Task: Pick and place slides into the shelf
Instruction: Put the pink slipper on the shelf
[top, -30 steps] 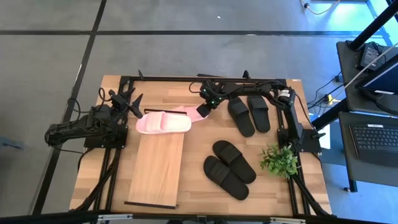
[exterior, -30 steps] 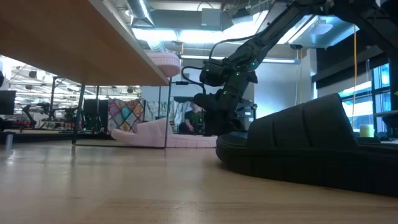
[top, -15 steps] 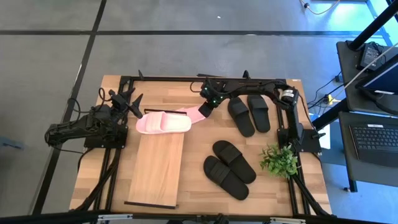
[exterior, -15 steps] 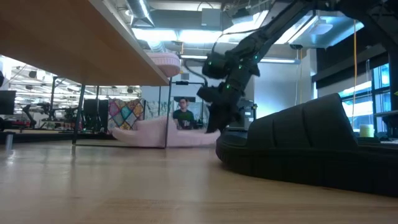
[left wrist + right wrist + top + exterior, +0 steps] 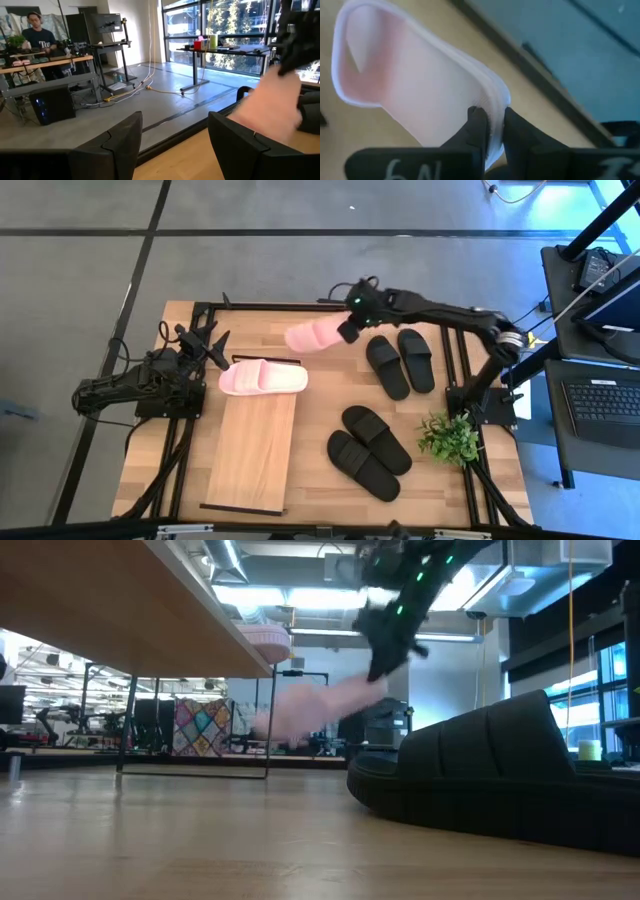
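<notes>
My right gripper [image 5: 345, 330] is over the table's far side, shut on a pale pink slide [image 5: 312, 336] that hangs in the air. The slide also shows in the low view [image 5: 310, 710] and the right wrist view [image 5: 415, 95]. A second pink slide [image 5: 262, 378] lies on the far end of the shelf's wooden top [image 5: 250, 455]. Two black pairs lie on the table, one at the far right [image 5: 400, 362] and one nearer [image 5: 368, 452]. My left gripper [image 5: 205, 343] waits open at the left, its fingers apart [image 5: 175, 145] with nothing between them. My right gripper pinches the thin edge of the pink slide's sole [image 5: 494, 120] between its two fingers [image 5: 477, 127], at the slide's end toward the table's right. The fingers slant down from the right. The slide is lifted clear and slopes down away from the gripper toward the left [image 5: 290, 720].
A small green plant [image 5: 450, 437] stands at the right edge. A black frame [image 5: 330, 307] runs round the table. The near black slide fills the right of the low view [image 5: 500, 780]. Bare wood lies between the shelf and the black pairs.
My right gripper has risen and drawn slightly toward the far edge, tipping from steeply downward to a shallower slant. The pink slide, which lay on the table by the shelf's far end, has come up with it and now hangs clear.
</notes>
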Robot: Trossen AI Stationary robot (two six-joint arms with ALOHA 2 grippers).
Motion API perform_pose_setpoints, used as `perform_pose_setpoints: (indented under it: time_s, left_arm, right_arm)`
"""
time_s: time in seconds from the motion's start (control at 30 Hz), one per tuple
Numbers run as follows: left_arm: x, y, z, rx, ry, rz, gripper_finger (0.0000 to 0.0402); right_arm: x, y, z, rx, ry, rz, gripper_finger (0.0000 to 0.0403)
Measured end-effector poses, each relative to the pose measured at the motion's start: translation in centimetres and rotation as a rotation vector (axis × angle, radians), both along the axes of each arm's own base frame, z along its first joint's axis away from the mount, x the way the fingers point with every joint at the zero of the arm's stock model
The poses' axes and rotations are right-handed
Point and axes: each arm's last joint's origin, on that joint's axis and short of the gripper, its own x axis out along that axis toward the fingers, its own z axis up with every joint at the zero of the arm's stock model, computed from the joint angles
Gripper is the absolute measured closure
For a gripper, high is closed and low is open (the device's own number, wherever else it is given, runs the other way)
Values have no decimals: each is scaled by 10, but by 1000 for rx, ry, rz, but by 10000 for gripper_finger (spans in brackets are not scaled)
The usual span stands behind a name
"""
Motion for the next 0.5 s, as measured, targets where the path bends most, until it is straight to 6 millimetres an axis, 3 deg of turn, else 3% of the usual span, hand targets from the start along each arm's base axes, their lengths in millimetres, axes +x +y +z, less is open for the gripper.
perform_pose_setpoints:
  time_s: [0.27, 0.5]
  left_arm:
    - [0, 0, 0, 0, 0, 0, 185]
    - [0, 0, 2, 6, -22, 0, 185]
  right_arm:
    - [-46, 20, 77, -167, -219, -46, 359]
    - [-75, 39, 115, -162, -421, -35, 359]
